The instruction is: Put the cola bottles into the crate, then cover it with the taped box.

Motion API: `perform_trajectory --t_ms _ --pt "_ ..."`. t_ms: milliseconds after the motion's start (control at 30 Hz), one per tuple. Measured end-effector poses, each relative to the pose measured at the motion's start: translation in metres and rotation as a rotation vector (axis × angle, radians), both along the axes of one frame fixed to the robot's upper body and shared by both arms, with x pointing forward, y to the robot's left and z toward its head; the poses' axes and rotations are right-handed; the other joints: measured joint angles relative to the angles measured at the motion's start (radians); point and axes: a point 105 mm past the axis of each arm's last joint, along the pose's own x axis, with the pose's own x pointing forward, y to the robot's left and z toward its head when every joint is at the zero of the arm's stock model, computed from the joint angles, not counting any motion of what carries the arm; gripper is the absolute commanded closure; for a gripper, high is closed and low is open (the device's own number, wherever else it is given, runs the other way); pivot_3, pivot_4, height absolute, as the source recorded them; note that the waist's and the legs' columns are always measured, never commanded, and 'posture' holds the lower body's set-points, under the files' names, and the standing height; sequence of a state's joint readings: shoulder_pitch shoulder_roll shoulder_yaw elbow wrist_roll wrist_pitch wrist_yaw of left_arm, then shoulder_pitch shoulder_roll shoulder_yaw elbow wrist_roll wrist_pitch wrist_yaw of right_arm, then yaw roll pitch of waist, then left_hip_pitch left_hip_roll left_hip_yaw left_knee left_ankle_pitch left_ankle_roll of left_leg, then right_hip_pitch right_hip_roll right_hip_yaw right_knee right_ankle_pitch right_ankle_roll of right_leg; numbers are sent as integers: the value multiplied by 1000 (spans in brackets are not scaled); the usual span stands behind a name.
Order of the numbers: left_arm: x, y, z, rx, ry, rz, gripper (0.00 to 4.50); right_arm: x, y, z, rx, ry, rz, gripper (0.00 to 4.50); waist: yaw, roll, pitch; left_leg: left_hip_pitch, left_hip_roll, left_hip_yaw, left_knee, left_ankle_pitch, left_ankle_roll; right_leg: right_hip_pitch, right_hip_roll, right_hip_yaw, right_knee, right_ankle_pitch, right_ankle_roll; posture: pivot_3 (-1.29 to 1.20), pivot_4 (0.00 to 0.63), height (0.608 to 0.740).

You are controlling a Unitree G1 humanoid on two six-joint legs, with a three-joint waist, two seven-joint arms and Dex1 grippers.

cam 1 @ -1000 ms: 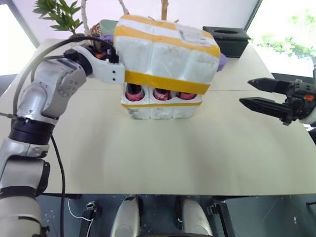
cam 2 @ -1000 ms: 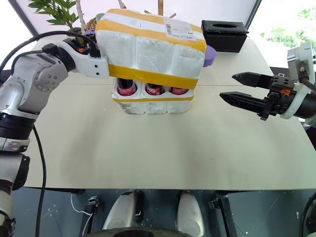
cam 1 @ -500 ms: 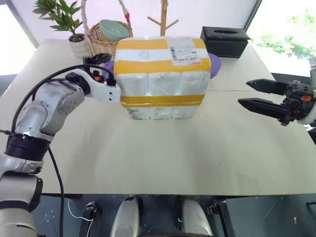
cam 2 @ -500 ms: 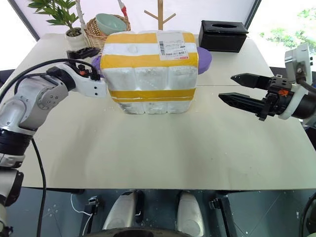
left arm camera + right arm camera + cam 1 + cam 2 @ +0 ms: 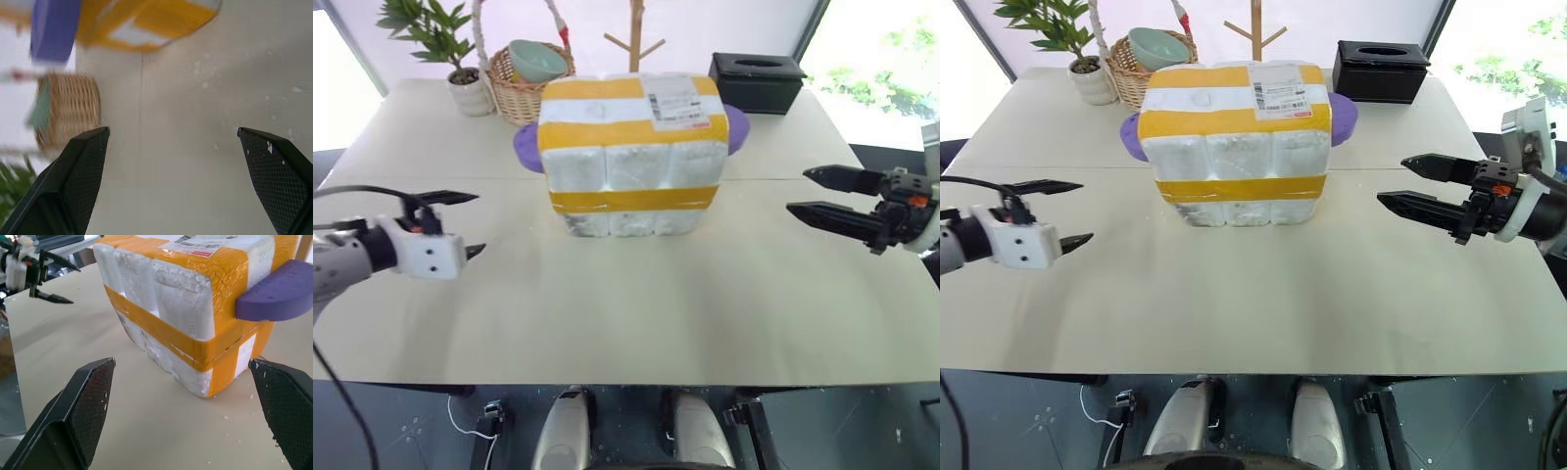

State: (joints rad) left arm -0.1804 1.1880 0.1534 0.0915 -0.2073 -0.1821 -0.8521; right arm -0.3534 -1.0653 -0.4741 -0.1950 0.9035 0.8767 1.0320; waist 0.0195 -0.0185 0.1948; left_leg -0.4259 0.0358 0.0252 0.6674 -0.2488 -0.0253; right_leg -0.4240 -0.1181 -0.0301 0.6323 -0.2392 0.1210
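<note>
Taped box (image 5: 631,147) sits square over crate at table (image 5: 636,294) centre, bottles hidden beneath. Left gripper (image 5: 460,223) off to box's left, fingers spread, empty. Right gripper (image 5: 818,193) likewise apart, empty, well right of box. Likely step: withdraw; keep both arms clear of box, avoid nudging cover.

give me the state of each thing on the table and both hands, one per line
taped box: upright, set down over the crate, free of both hands
crate: covered, only its bottom edge shows
left hand: open, empty, off to the box's side
right hand: open, empty, apart from the box
wicker basket: upright, a bowl in it
black tissue box: upright
potted plant: upright
</note>
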Motion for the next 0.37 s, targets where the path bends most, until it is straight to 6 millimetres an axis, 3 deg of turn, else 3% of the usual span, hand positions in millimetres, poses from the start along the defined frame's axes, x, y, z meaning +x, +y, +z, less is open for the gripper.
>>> perform_trajectory --t_ms 67,133,233,367 --pt "-4 2 15 -371 215 57 126 3 -3 -1 -12 0 -5 0 -3 -1 0 0 0 0 0 0 0 1 0 0 0 0 0 0 150 736" --pt "-12 -15 36 -564 354 -29 126 6 -4 -4 -15 7 -3 0 -7 0 0 0 -1 0 0 0 0 0 0 1 0 0 0 0 150 736" --pt "-22 -39 62 -655 439 -160 126 12 -6 -5 -16 16 5 0 -13 1 0 1 0 0 -1 0 0 0 1 1 0 0 0 0 150 736" --pt "-28 -45 62 -676 524 -189 126 16 -8 -8 -22 23 17 0 -29 2 0 1 0 0 -2 0 0 0 1 1 0 0 0 0 150 736"
